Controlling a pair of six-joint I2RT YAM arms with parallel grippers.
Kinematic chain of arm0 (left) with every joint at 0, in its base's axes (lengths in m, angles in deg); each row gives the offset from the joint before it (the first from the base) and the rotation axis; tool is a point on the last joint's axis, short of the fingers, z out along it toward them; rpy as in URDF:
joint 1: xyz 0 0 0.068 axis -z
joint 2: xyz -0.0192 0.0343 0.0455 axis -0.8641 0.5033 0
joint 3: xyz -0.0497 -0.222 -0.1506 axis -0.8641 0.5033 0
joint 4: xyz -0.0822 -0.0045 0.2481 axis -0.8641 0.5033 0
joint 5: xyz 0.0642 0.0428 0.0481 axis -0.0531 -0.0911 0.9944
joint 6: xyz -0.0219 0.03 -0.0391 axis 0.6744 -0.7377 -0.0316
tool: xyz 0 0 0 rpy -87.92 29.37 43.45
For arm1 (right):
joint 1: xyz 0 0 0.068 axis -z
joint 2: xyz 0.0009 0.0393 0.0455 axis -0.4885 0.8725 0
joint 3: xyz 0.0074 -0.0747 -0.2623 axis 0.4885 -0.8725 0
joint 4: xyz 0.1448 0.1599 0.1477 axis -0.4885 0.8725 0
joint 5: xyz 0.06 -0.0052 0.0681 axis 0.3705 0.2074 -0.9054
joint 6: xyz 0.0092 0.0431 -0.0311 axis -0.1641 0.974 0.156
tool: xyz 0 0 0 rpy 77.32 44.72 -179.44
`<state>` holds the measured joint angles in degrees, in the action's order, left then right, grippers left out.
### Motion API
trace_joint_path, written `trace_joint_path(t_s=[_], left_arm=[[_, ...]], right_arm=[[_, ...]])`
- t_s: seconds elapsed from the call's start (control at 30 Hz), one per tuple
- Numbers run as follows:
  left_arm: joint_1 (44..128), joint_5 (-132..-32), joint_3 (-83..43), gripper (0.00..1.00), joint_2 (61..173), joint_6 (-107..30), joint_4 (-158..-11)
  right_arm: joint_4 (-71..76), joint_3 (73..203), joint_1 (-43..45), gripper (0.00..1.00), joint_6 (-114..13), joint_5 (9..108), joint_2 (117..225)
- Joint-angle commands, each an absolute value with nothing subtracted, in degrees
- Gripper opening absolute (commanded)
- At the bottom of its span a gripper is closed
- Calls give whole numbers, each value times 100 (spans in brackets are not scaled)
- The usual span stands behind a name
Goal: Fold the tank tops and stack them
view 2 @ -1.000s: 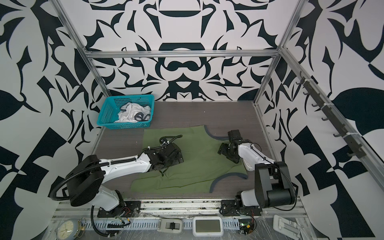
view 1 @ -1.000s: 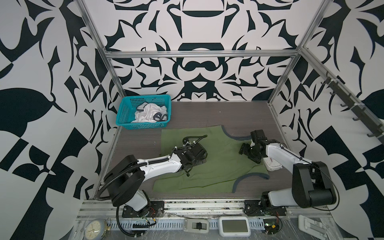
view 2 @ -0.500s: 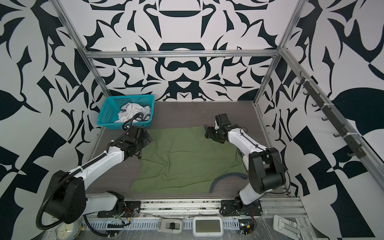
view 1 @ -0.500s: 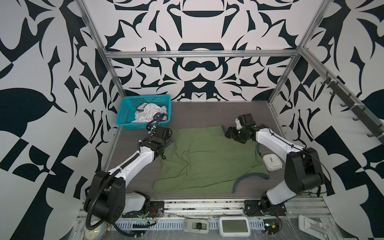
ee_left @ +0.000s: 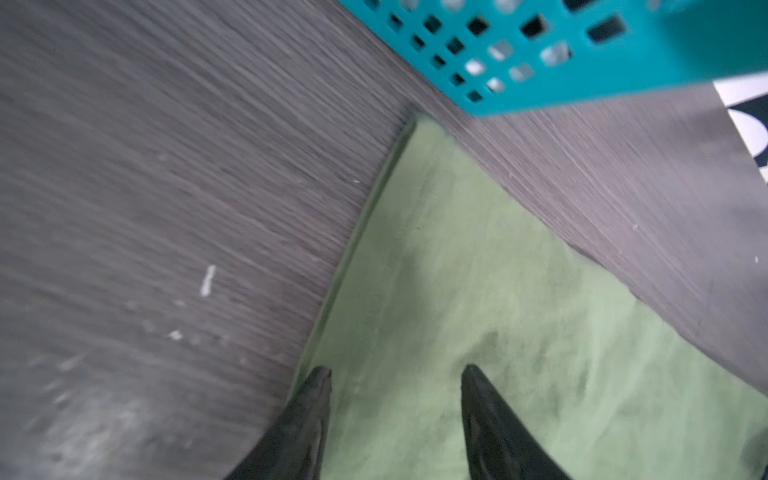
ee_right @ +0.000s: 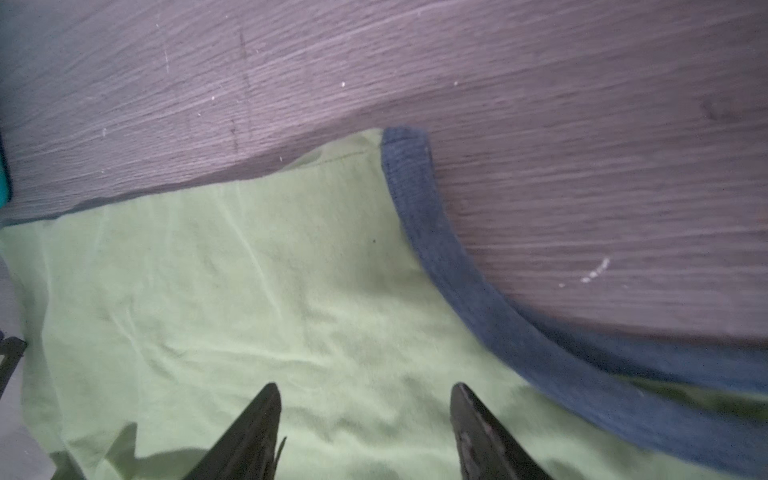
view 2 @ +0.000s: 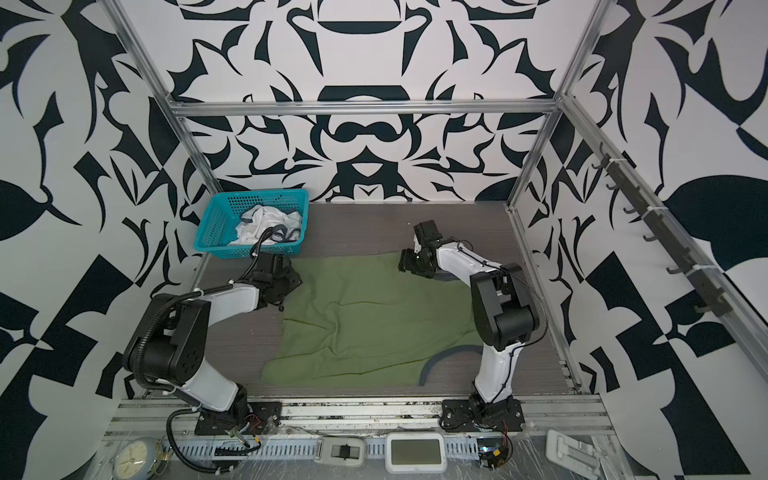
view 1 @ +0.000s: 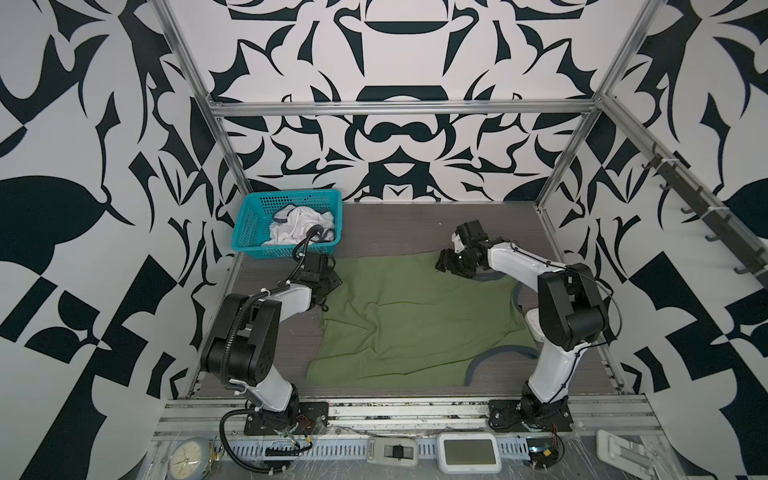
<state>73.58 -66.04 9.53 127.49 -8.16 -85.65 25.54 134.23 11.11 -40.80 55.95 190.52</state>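
Top views, both: a basket (view 1: 249,235), teal mesh, is seen at the far left corner of the table (view 1: 407,232), with the white top (view 1: 300,224) crumpled inside. The green top (view 1: 415,324) is spread, wrinkled, over the dark wood-grain surface, its far left corner just beside the basket. Grey-blue trim (ee_right: 434,249) is noted along an armhole. The left gripper (ee_left: 395,372) is seen at that far left corner, jaws apart over the cloth edge, nothing clamped. The right gripper (ee_right: 365,388) is placed over the far right corner by the trim, jaws likewise apart, nothing pinched. The cell is enclosed by black-and-white patterned walls (view 1: 395,158) and an aluminium frame (view 1: 399,109).
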Motion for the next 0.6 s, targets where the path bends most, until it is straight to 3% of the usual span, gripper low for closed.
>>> trace_joint_path(t_s=[0.0,0.37,0.57], left_arm=[[7419,-6788,840,51,12812,-773,-8480],[8045,-6255,836,51,12973,-854,-6715],[8294,-6338,1506,52,12173,-520,-6531]], right_arm=[[2632,13745,891,67,-4308,5626,19171],[2985,13393,828,64,-4168,6027,19391],[2984,12836,740,64,-4152,5929,18929]])
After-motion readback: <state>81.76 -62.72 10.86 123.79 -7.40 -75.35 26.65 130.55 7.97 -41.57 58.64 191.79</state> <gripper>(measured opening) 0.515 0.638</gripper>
